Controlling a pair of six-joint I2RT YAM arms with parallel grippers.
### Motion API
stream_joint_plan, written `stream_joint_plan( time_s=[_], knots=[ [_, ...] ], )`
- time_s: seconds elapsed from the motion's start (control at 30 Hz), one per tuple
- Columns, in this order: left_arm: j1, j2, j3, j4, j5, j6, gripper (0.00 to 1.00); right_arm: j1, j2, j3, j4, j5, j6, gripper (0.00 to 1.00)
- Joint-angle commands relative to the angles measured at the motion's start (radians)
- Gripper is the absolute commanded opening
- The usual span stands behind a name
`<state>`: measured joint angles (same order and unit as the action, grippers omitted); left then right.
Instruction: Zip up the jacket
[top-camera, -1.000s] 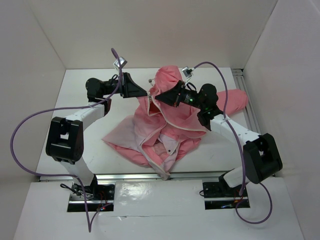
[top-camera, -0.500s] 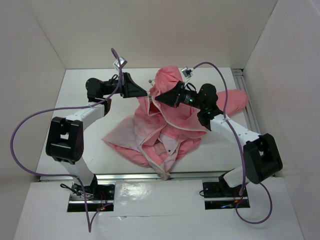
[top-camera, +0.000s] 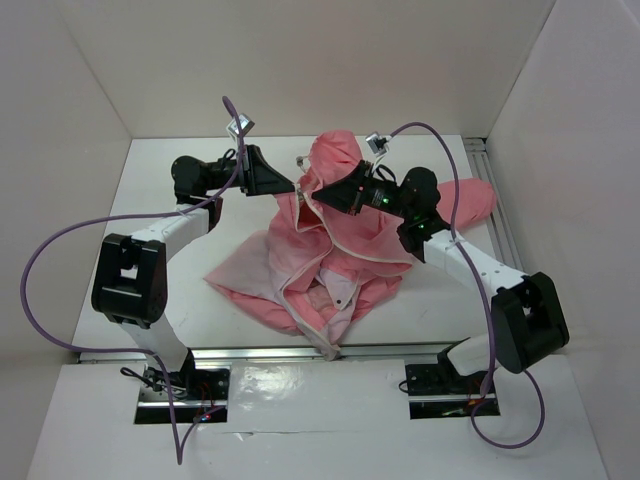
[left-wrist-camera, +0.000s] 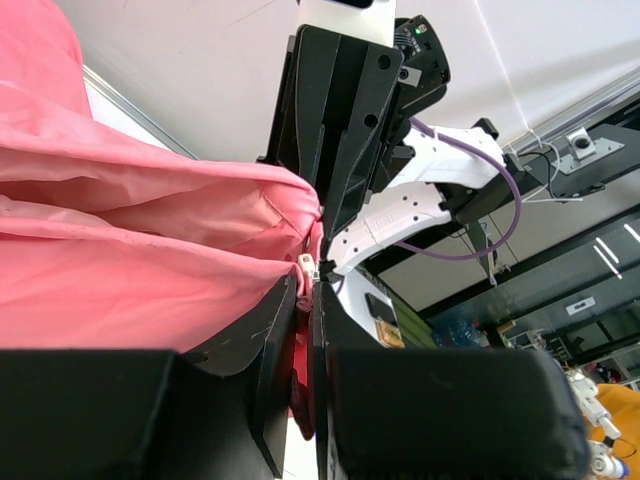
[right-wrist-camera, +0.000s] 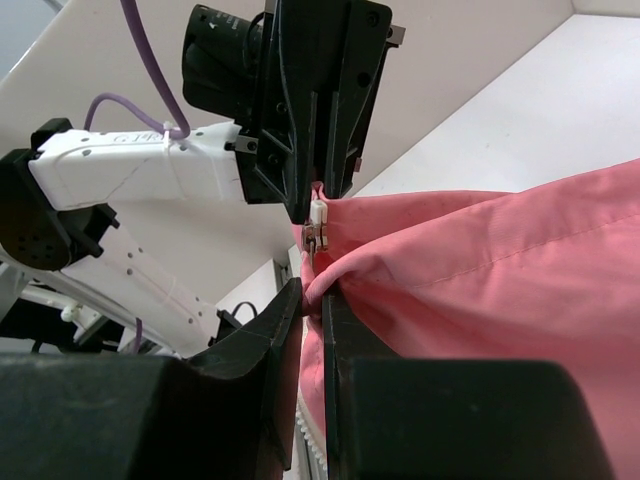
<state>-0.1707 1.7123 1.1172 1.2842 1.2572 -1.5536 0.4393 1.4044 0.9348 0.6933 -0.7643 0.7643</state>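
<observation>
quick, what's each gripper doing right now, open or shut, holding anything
left gripper: shut on the jacket, beside the zipper slider
right gripper: shut on the jacket's edge just below that slider

Top view: zipper pull (left-wrist-camera: 307, 268) too small to make out there, and the tips of my left gripper (left-wrist-camera: 308, 288) and right gripper (right-wrist-camera: 312, 297) are visible at the jacket's edge. Left wrist: jacket runs off the left edge, my finger bases cropped at the bottom. Right wrist likewise (fabric exits right and bottom). Can't tell whether I'm pinching zipper tape or plain cloth.
</observation>
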Motion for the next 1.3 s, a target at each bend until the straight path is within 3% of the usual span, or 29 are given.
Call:
stream_joint_plan(
  time_s=[0.0, 1.27],
  knots=[
    [0.005, 0.0, 0.024, 0.236, 0.004, -0.031, 0.0, -0.005, -0.019, 0.03, 0.04, -0.023, -0.004, 0.0],
    [0.005, 0.009, 0.033, 0.256, 0.004, -0.049, 0.0, -0.014, 0.011, 0.012, 0.058, 0.019, 0.007, 0.0]
  ],
)
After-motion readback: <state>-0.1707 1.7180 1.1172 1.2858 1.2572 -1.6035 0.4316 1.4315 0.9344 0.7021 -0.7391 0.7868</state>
